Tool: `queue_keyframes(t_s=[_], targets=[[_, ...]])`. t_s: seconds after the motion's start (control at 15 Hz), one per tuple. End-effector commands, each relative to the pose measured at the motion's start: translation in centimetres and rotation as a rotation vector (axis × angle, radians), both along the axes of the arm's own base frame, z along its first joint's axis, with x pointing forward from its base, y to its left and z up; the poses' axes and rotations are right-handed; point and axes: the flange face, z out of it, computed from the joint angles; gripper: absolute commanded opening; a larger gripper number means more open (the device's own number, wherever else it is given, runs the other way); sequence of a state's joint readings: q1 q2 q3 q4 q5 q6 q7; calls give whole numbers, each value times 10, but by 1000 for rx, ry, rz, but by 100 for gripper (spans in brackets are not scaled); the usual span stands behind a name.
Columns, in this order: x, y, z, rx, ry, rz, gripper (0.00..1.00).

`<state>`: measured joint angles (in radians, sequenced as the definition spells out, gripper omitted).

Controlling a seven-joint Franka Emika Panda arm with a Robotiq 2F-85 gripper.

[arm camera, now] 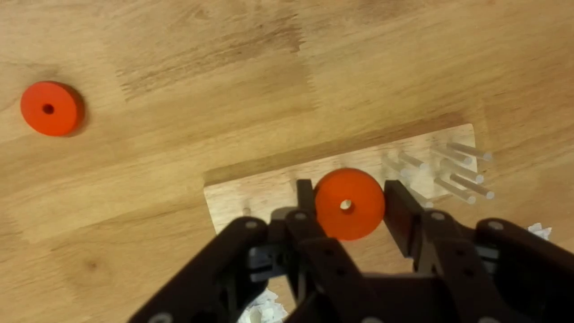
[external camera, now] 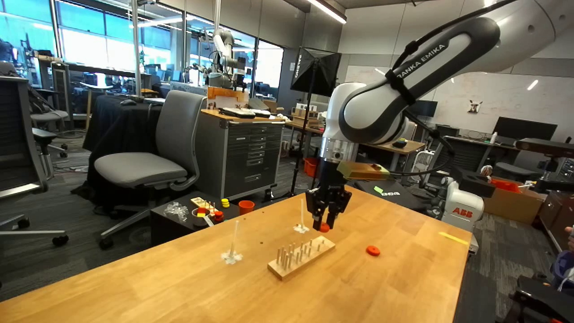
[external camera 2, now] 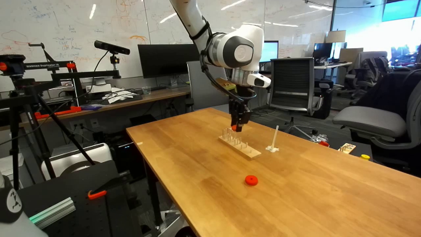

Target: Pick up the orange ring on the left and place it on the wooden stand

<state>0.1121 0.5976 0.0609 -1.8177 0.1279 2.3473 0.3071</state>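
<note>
My gripper [arm camera: 350, 197] is shut on an orange ring [arm camera: 358, 220], holding it flat with its hole facing up. In the wrist view the ring covers part of the wooden stand [arm camera: 269, 188], with pegs showing on both sides; the ring is raised above it. The gripper [external camera: 323, 224] points down and the held ring [external camera: 324, 227] shows behind its fingertips. In an exterior view the ring [external camera 2: 234, 127] is partly hidden by the fingers, above the pegs of the stand [external camera 2: 246, 151]. A second, identical orange ring [external camera: 373, 250] lies flat on the table, apart from the stand; it also shows in the wrist view [arm camera: 45, 121].
Two thin pale posts, a nearer one [external camera: 234, 240] and a farther one [external camera: 302, 214], stand taped to the wooden table [external camera: 179, 287] beside the stand. A low black side table [external camera: 166, 231] with cups and small parts stands past the table's edge.
</note>
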Motion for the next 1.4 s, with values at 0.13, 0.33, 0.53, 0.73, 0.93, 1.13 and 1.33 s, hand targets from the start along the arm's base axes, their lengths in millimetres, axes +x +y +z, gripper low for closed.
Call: queue_keyframes(t_s=[0.13,0.33,0.53,0.73,0.93,1.13,1.33], targets=[[20,-3,-7,-11,49,-49,18],[26,-9,-12,-19,62,-65,18],[30,-10,-18,-27,75,-69,18],[31,-8,-26,-35,85,-71,18],[30,-9,-33,-36,99,-73,18],[31,-10,-39,-40,109,-75,18],[32,-14,-43,-40,114,-79,18]])
